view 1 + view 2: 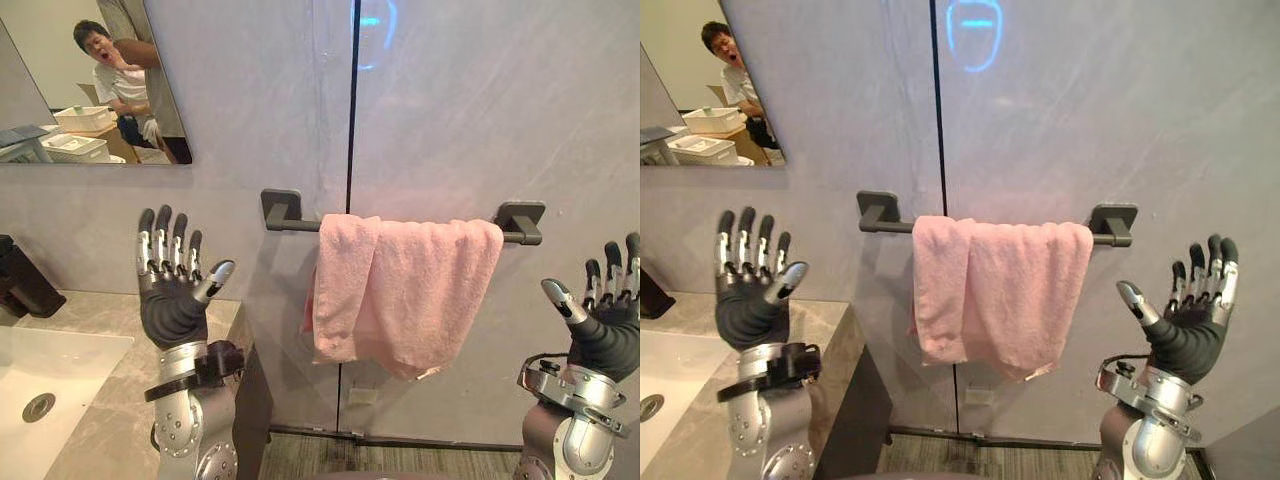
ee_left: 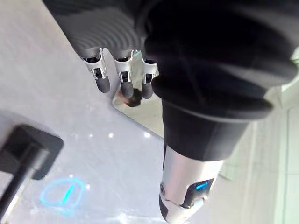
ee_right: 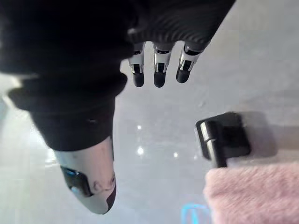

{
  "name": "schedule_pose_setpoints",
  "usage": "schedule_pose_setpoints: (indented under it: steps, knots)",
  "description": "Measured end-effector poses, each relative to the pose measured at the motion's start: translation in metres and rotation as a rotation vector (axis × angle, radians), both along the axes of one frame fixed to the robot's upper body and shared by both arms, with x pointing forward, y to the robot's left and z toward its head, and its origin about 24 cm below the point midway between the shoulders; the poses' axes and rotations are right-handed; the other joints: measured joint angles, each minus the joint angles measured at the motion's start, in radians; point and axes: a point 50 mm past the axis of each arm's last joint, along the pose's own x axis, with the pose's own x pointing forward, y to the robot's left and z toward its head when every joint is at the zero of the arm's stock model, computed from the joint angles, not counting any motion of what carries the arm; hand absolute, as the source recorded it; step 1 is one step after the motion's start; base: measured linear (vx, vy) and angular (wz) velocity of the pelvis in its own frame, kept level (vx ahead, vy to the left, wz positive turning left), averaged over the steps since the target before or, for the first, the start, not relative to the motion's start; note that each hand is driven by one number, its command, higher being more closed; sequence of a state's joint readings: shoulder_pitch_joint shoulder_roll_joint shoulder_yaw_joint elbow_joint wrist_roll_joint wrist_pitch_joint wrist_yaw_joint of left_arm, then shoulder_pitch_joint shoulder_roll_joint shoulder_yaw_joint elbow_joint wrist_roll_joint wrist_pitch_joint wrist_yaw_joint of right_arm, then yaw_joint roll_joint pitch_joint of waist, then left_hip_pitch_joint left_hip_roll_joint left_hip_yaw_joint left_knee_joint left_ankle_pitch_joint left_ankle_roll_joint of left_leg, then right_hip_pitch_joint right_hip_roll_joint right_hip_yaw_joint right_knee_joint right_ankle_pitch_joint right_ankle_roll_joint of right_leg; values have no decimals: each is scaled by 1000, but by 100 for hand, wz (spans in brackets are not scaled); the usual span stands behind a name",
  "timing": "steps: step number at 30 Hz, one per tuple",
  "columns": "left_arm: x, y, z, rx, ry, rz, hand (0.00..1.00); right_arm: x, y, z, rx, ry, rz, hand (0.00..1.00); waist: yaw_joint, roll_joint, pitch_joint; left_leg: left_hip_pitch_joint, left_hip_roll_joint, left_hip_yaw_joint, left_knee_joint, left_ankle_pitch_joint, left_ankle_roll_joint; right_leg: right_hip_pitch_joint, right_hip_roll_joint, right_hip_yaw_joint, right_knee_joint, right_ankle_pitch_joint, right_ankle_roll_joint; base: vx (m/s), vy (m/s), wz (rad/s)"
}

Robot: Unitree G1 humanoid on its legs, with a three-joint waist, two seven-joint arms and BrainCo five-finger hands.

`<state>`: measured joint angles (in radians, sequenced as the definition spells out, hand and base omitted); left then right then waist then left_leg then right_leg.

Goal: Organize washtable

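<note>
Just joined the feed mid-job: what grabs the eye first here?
A pink towel hangs bunched over a dark rail on the grey wall, centre of view. Both hands are held up open beside it, touching nothing: the left hand by the counter with the sink, the right hand past the rail's other end. A mirror up on the left reflects a person.

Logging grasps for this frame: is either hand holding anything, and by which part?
Nothing; left hand and right hand are open, either side of the pink towel.
</note>
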<state>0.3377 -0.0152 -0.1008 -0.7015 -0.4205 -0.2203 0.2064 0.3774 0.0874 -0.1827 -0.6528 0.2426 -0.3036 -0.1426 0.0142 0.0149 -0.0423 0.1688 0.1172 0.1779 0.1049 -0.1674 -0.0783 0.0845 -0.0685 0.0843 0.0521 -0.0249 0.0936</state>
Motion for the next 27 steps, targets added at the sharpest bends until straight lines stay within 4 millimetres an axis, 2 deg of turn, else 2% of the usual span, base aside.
schedule_pose_setpoints:
  steps: [4,5,8,11,16,19,21,25,27]
  knots:
    - [0,-24,2,-93,-59,-225,0,12,23,6,62,-92,250,0,0,14,-15,3,-11,-8,0,0,1,1,-1,5,2,0,0,0,0,0]
    - [0,-36,3,-109,-73,-317,0,14,33,8,71,-115,339,0,0,18,-16,3,-13,-9,-1,0,1,0,-2,7,4,0,0,0,0,0]
    - [-3,-56,3,-132,-91,-484,0,16,47,9,66,-139,488,0,0,19,-16,6,-13,-9,-1,0,1,-1,0,19,6,0,0,-4,-2,-3]
    - [-6,-68,2,-157,-99,-598,0,17,54,9,67,-155,579,0,1,18,-16,12,-14,-5,-3,0,2,-1,0,26,10,0,0,-7,-2,-7]
    - [-3,-100,0,-133,-128,-876,0,17,73,6,52,-136,778,0,1,16,-11,27,-20,3,-21,1,3,-2,-2,38,16,-4,5,-15,-3,-5]
    - [-4,-110,-4,-104,-115,-953,0,17,76,2,17,-95,834,0,0,16,-7,38,-23,13,-28,1,4,-1,-1,51,17,-6,8,5,1,-11]
    - [-3,-117,-9,-86,-96,-997,0,17,76,-7,-1,-44,855,0,1,13,-1,39,-26,13,-31,3,6,-2,-4,52,17,-8,11,0,0,0]
    - [-2,-129,-32,-41,23,-1057,0,16,75,-40,-19,157,878,0,1,8,20,43,-29,15,-35,1,9,-1,-6,55,18,-12,15,0,0,0]
    - [-4,-134,-39,-2,56,-1085,0,16,74,-50,-37,220,871,0,1,4,38,44,-29,15,-35,0,10,-1,-6,55,18,-13,15,0,0,0]
